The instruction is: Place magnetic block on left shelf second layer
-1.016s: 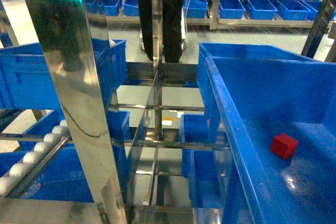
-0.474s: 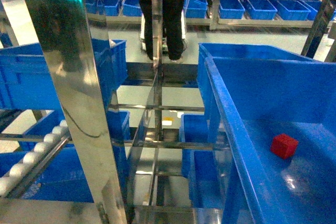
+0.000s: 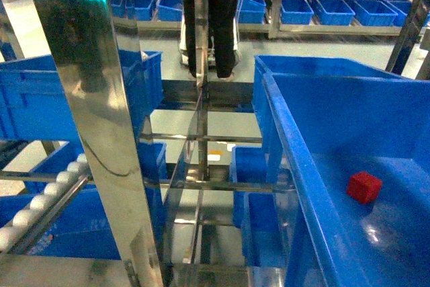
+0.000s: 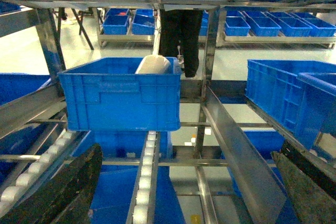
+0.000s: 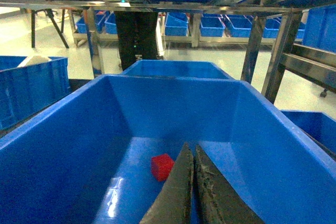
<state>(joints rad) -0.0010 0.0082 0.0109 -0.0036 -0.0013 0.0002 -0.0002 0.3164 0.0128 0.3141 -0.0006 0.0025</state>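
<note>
Left gripper [image 4: 184, 192]: jaws spread wide, nothing held, facing blue crate [image 4: 119, 99] on left shelf's roller rails [image 4: 144, 182]. Steel upright [image 3: 101, 132] between shelves. Right gripper [image 5: 191, 192]: jaws pressed together, empty, poised over red block [image 5: 161, 166]. Block lay loose on floor of large right-hand crate [image 3: 295, 166], not on left shelf. Judged step: pick-up not yet made. Next move calls for opening right jaws, descending around block.

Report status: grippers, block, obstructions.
Left gripper open, empty. Right gripper shut, empty. Red block sits on right blue crate's floor. No obstruction seen.
</note>
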